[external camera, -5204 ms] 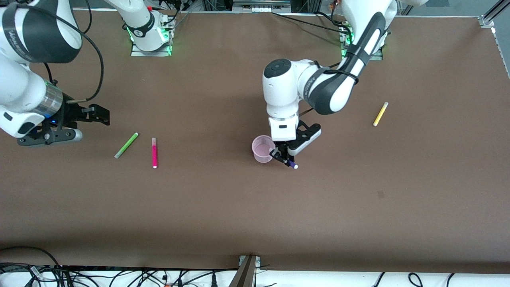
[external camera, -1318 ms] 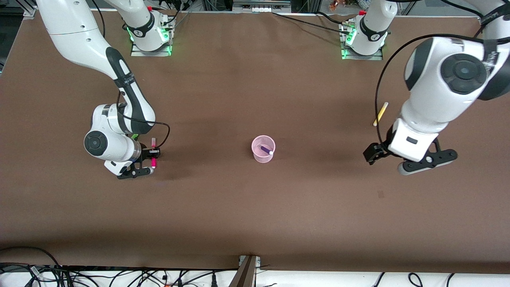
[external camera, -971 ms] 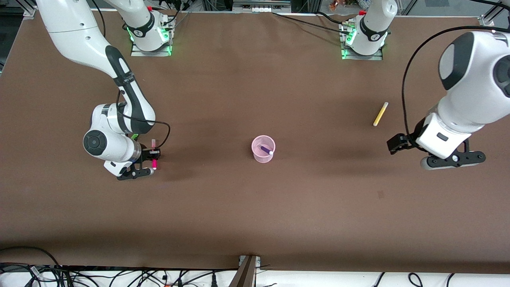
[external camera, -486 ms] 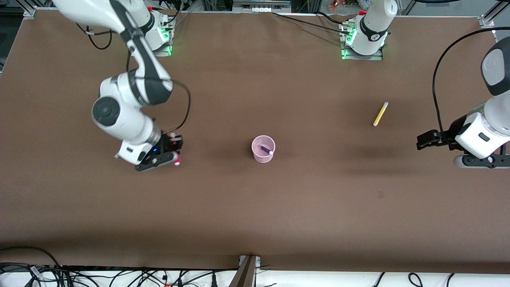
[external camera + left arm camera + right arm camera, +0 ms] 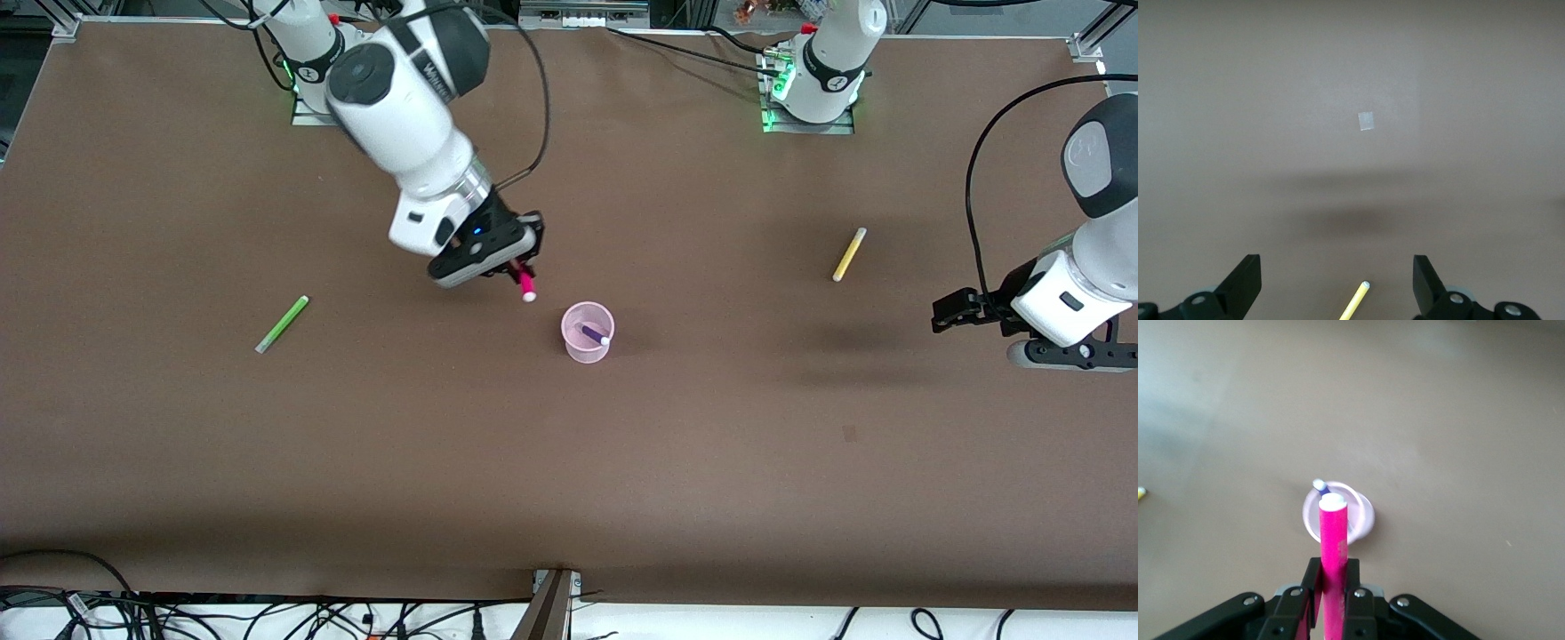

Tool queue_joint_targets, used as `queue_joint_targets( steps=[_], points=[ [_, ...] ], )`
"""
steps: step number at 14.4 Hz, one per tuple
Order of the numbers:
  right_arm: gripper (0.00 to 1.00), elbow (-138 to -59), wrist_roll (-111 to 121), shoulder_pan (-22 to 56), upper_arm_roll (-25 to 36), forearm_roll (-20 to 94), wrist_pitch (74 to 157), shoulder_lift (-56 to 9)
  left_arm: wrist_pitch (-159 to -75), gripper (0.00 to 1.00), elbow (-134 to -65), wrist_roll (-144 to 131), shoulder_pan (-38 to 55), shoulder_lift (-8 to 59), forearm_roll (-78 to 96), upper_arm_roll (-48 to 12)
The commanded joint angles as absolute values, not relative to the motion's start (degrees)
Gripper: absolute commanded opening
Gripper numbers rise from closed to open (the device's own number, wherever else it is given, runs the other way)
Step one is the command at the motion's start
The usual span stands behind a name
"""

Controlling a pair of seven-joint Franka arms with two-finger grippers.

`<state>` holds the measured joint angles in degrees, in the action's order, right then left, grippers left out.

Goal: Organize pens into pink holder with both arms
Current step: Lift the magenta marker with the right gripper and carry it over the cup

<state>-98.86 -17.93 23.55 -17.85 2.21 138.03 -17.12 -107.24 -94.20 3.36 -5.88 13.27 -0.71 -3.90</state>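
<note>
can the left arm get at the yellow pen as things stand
Probably yes. The left gripper hangs open and empty near the left arm's end of the table, and the yellow pen lies alone on bare table with nothing between.

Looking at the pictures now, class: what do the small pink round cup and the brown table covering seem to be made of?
Small pink round cup: probably thin translucent plastic, since its pale wall looks thin and smooth. Brown table covering: matte, looks like paper or felt sheet; no shine, faint creases. Which one cannot be told.
</note>
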Motion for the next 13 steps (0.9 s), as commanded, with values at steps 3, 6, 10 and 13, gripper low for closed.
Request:
queue_joint_targets(
  steps=[3, 6, 10, 13],
  points=[
    [0.06, -98.44, -26.36, 26.19, -17.58, -10.00, 144.22, -18.54, -108.63, 1.00, -95.80, 5.10, -6.94, 11.87, 0.61, -4.31],
    [0.06, -98.88, -29.52, 26.72, -17.40, -12.73, 149.48, -21.69, -108.72, 1.00, -95.19, 5.10, -7.21, 12.30, 0.79, -4.31],
    [0.06, -98.53, -32.51, 28.47, -16.53, -15.64, 158.01, -28.90, -108.72, 1.00, -94.92, 5.10, -7.21, 12.57, 0.79, -4.31],
    [0.06, -98.52, -35.76, 34.52, -10.75, -18.19, 159.51, -30.67, -108.72, 1.00, -94.83, 5.10, -7.21, 12.57, 0.79, -4.31]
  ],
)
